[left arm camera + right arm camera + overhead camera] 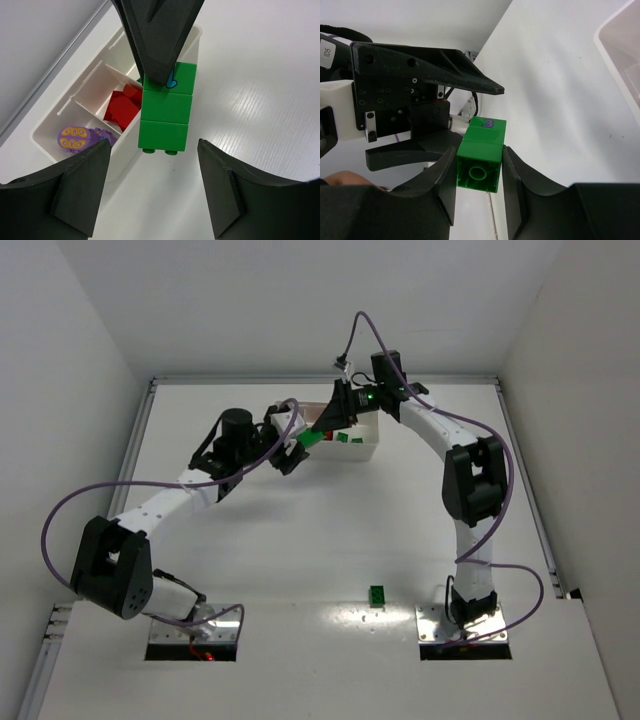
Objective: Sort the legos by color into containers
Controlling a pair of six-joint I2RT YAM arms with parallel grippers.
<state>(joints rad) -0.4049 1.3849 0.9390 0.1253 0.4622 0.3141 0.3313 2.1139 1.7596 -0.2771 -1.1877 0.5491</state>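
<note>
Arms (430, 425) meet beside tray (362, 453) | right jaws clamp green stack (480, 156)

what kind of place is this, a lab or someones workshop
Probably a robot lab test cell: white table boxed in by white panels, two robot arms bolted at its edge, a tray of toy bricks.

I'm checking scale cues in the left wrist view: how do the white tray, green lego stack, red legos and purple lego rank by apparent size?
1. white tray
2. green lego stack, possibly just nearer the camera
3. red legos and purple lego: about alike, unranked
</note>
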